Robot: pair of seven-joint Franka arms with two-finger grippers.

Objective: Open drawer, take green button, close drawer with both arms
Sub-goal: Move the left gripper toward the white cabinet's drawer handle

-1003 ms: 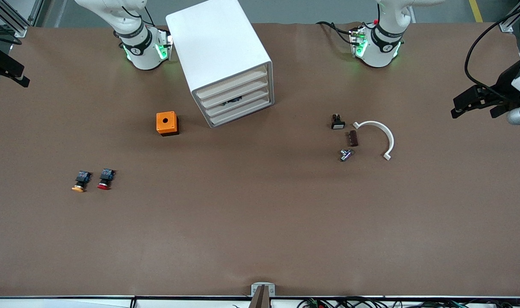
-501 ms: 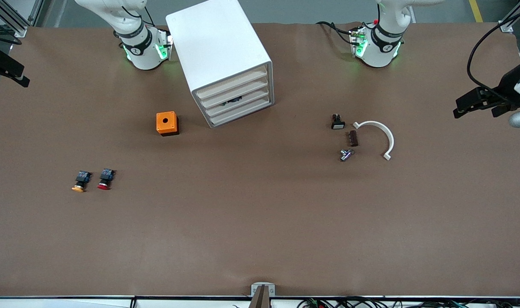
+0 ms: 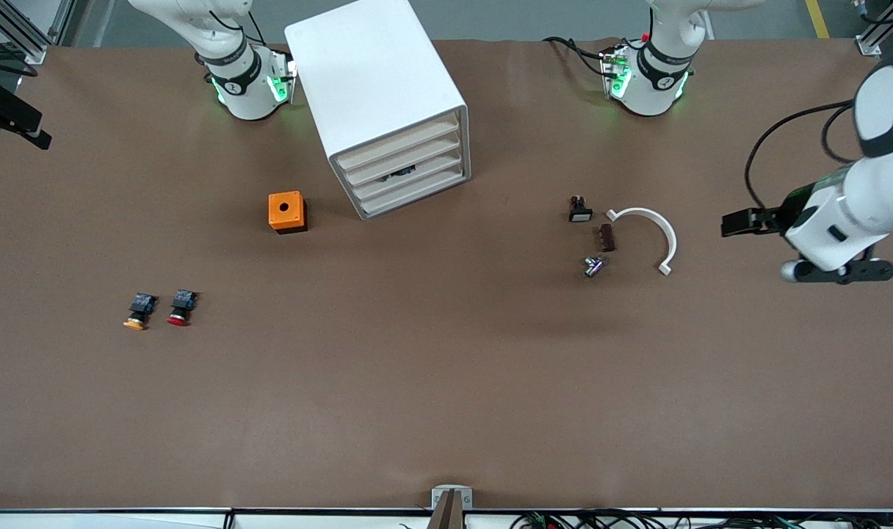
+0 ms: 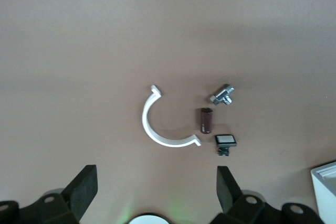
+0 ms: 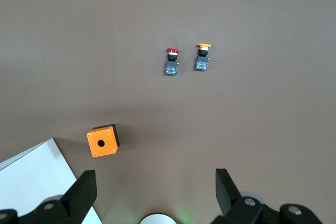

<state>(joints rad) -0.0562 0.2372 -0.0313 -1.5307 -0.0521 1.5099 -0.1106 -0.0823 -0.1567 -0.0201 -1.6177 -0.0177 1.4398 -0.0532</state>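
The white cabinet (image 3: 377, 95) stands between the arm bases, its four beige drawer fronts (image 3: 406, 167) all pushed in. A small dark thing shows at the third front. The green button is hidden. My left gripper (image 3: 736, 222) hangs open and empty over the table toward the left arm's end, beside a white arc. In the left wrist view the left gripper (image 4: 156, 179) is spread wide above bare tabletop. My right gripper (image 3: 13, 117) waits high at the right arm's end, and in the right wrist view it (image 5: 155, 182) is open and empty too.
An orange box (image 3: 287, 211) sits beside the cabinet. A red-capped button (image 3: 180, 307) and a yellow-capped one (image 3: 137, 311) lie nearer the front camera. Near the white arc (image 3: 648, 231) lie a black switch (image 3: 580, 209), a brown cylinder (image 3: 606, 237) and a metal bolt (image 3: 595, 265).
The left arm has swung in from the table's end, bringing its gripper closer to the white arc. The right arm and everything on the table are unchanged.
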